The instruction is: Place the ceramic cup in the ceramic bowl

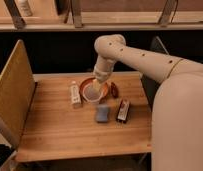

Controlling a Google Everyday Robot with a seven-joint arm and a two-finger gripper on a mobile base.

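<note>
The ceramic cup (96, 94), probably light, rigid, slick and brittle, sits at the ceramic bowl (85, 86) beneath the end effector (100, 82) (closed); grip across its rim.

end effector (99, 86) over ceramic bowl (84, 86), bottle (75, 95) (left)
</note>
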